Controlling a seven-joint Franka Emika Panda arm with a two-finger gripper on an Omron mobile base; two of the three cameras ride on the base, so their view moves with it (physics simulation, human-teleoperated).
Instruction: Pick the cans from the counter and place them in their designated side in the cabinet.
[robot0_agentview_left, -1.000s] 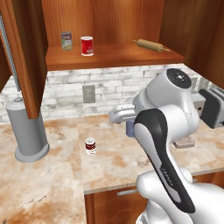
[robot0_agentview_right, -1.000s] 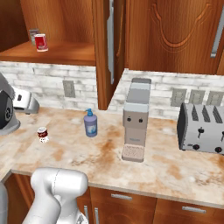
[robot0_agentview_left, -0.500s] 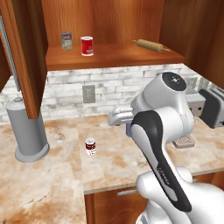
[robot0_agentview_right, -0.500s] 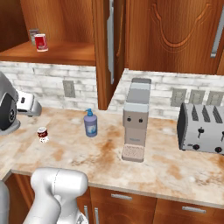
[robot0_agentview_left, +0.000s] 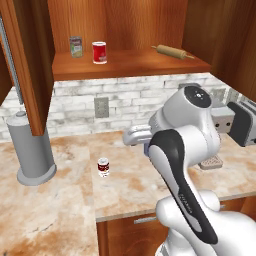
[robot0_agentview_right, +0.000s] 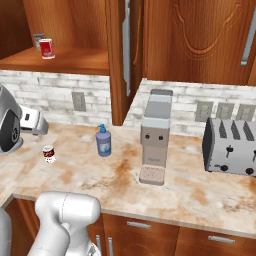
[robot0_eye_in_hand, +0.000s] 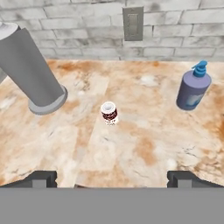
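Note:
A dark red can (robot0_agentview_left: 103, 166) (robot0_agentview_right: 48, 153) (robot0_eye_in_hand: 109, 112) with white label bands stands upright on the mottled beige counter (robot0_agentview_left: 55, 210) (robot0_eye_in_hand: 144, 144). My gripper (robot0_eye_in_hand: 111, 178) hovers above and in front of it, open, with nothing between the wide-set fingertips (robot0_eye_in_hand: 41, 178). The white hand (robot0_agentview_left: 136, 135) (robot0_agentview_right: 32, 121) sits to the can's right, near the back wall. A bright red can (robot0_agentview_left: 99, 52) (robot0_agentview_right: 46, 48) stands on the shelf of the wooden cabinet (robot0_agentview_left: 130, 64), left of centre, beside a pale greenish can (robot0_agentview_left: 76, 46).
A grey paper towel holder (robot0_agentview_left: 32, 150) (robot0_eye_in_hand: 30, 70) stands left of the can and a blue soap bottle (robot0_agentview_right: 103, 141) (robot0_eye_in_hand: 192, 87) to its right. A rolling pin (robot0_agentview_left: 170, 51) lies on the shelf. Further right are a coffee machine (robot0_agentview_right: 155, 137) and a toaster (robot0_agentview_right: 231, 147). The open cabinet door (robot0_agentview_left: 27, 65) hangs at the left.
The arm's upper joint has swung slightly down and the hand has shifted a little with it. The cans have not moved and the gripper stays open.

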